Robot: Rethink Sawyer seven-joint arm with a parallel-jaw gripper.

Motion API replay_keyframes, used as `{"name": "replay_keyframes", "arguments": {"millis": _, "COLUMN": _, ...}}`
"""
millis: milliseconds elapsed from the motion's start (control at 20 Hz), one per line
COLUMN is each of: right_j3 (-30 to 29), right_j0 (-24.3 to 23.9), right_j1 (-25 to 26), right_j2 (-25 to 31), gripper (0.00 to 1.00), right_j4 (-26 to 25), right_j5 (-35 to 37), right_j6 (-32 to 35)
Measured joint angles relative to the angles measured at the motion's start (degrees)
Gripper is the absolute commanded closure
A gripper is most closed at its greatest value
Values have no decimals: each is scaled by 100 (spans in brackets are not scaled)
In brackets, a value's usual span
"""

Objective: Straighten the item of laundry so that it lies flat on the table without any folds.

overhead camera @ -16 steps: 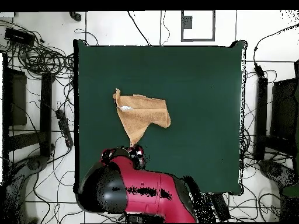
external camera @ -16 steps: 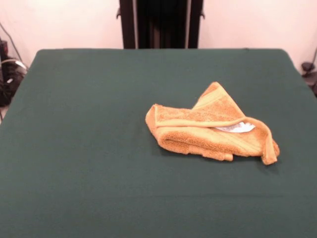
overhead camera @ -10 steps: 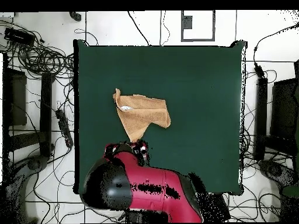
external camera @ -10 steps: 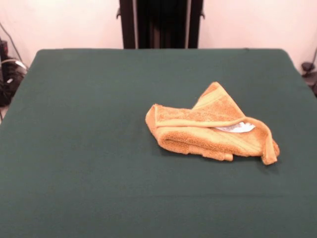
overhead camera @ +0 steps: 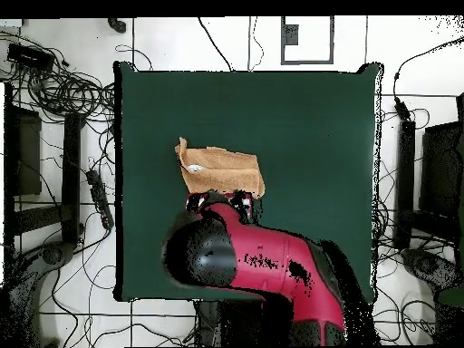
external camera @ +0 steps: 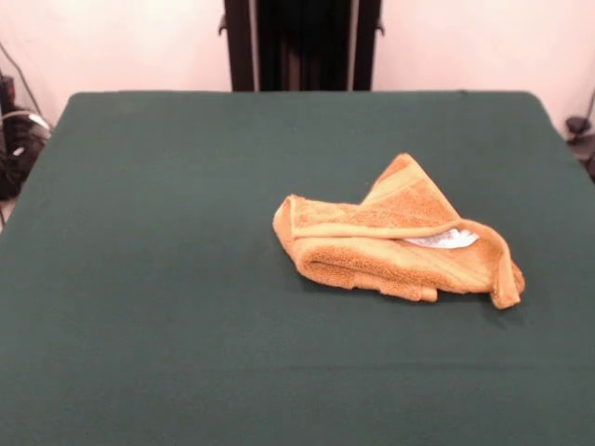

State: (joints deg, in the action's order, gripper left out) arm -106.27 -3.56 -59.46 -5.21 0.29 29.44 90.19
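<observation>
The orange-tan towel (external camera: 390, 242) lies crumpled and folded over itself on the dark green table (external camera: 167, 279), right of centre in the front view. Its small white tag (external camera: 444, 240) peeks out under a folded edge. In the overhead view the towel (overhead camera: 217, 170) lies left of the table's (overhead camera: 308, 136) middle. The red arm reaches over the table there, and its end with the gripper (overhead camera: 220, 199) covers the towel's lower part. The arm's own bulk hides the gripper's state. The front view shows no arm.
The black pedestal column (external camera: 302, 45) stands behind the table's far edge. Cables and dark equipment (overhead camera: 54, 91) lie on the floor beside the table. A framed square marker (overhead camera: 308, 41) lies on the floor past the table's top edge.
In the overhead view the red arm has swung further over the table and now covers the towel's lower point. The towel has not moved.
</observation>
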Motion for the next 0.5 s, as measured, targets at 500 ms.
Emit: {"name": "replay_keyframes", "arguments": {"millis": 500, "right_j3": 562, "right_j0": -292, "right_j1": 1056, "right_j2": 9, "gripper": 0, "right_j4": 8, "right_j5": -746, "right_j6": 0}}
